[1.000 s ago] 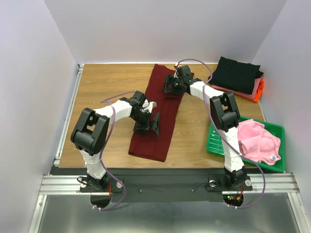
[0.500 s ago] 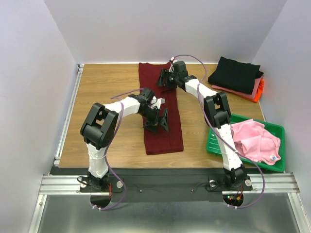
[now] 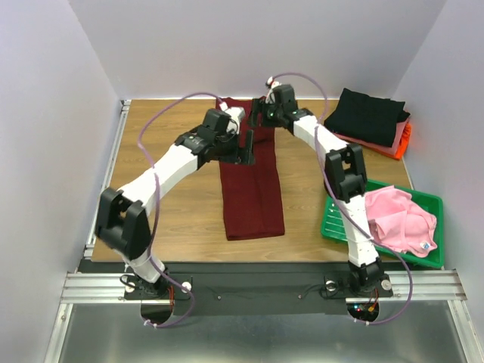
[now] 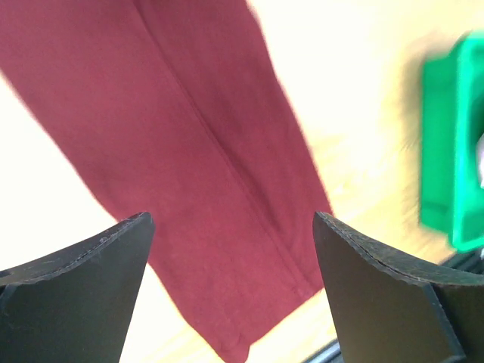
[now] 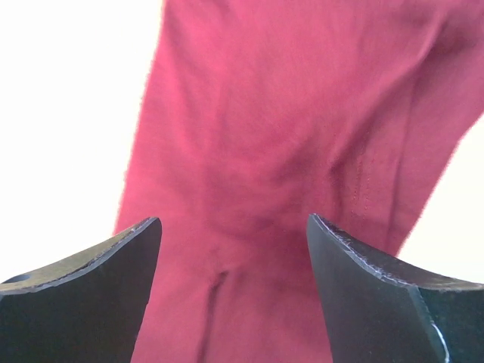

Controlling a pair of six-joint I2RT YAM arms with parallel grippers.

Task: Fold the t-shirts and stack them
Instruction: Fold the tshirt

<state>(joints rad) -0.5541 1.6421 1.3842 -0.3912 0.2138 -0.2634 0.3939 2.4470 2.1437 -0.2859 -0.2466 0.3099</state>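
Note:
The dark maroon t-shirt [image 3: 253, 197] lies flat on the wooden table as a long narrow strip, running from the far edge toward the near side. My left gripper [image 3: 246, 147] hovers open over its far half. In the left wrist view the maroon cloth [image 4: 212, 151] lies below the wide-apart left gripper [image 4: 231, 219], with nothing between the fingers. My right gripper [image 3: 257, 115] is open just above the strip's far end. The right wrist view shows wrinkled maroon cloth [image 5: 287, 113] under the spread right gripper [image 5: 233, 219].
A light pink t-shirt [image 3: 397, 219] lies bunched in the green tray [image 3: 336, 223] at the near right. At the far right sits a folded stack: black t-shirt [image 3: 370, 113] on top, salmon [image 3: 397, 134] and orange [image 3: 406, 136] edges under it. The tray's edge [image 4: 454, 151] shows in the left wrist view.
The maroon strip swung from a slant to nearly straight. My left gripper moved from the strip's middle up to its far half. The right gripper shifted slightly toward the far edge and widened a little.

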